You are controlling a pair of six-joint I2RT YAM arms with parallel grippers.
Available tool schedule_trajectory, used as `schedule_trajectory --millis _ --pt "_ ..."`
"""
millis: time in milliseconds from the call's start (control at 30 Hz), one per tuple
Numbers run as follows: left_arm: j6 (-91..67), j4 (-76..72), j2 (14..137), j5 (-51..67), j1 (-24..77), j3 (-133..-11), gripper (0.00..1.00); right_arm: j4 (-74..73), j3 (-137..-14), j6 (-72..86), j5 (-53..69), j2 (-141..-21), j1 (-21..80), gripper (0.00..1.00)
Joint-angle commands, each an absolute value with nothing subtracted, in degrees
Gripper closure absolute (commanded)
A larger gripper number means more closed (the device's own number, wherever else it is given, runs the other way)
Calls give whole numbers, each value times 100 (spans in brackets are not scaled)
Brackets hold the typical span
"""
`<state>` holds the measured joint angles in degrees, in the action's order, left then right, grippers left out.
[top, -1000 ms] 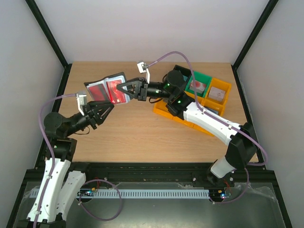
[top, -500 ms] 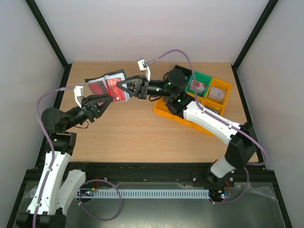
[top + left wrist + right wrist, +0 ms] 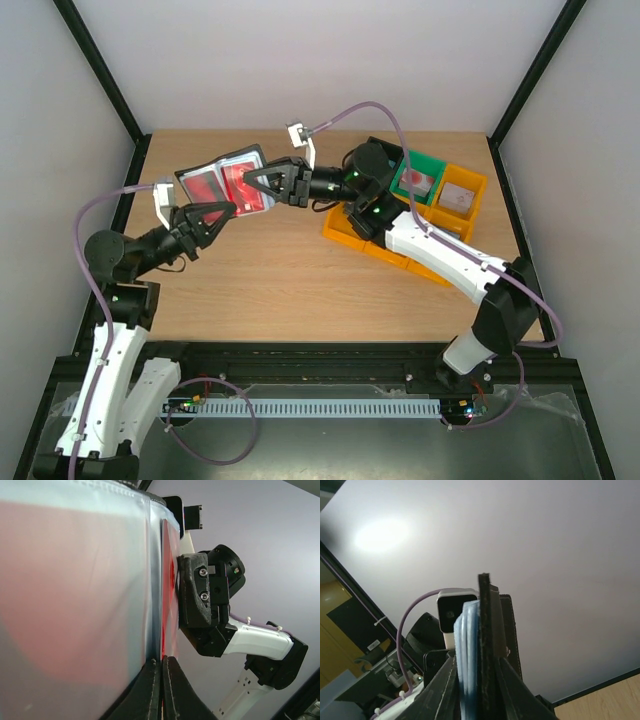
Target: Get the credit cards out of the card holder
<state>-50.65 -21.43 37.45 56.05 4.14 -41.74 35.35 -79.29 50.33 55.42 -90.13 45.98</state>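
The black card holder (image 3: 214,176) hangs open in the air over the back left of the table, with red showing in both halves. My right gripper (image 3: 252,184) is shut on its right half; in the right wrist view (image 3: 477,657) the black cover (image 3: 488,620) and blue-grey inner layers (image 3: 469,640) sit between the jaws. My left gripper (image 3: 227,209) is at the holder's lower edge. In the left wrist view (image 3: 162,661) it is shut on the thin edge of a red credit card (image 3: 165,605) beside a clear sleeve (image 3: 75,605). No pale card shows.
Yellow bins (image 3: 350,228) and a green bin (image 3: 420,180) with small blocks stand at the back right, under the right arm. A black frame edges the table, with white walls behind.
My left gripper has risen slightly at the card holder's lower edge. The holder has risen slightly. The right gripper keeps its hold.
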Motion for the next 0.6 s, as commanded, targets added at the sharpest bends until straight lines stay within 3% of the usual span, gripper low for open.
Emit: schedule_trajectory --millis 0,467,567 --pt "-5066 -2167 3711 5607 356 -4261 98 3434 -7797 4825 5826 -8618 4532 80" --pt "-4877 -2119 3679 5630 285 -4281 98 2828 -7676 4418 6039 -8350 4361 76" --pt "-4765 -2042 3671 5656 282 -4312 98 2732 -7704 4357 6079 -8341 4342 81"
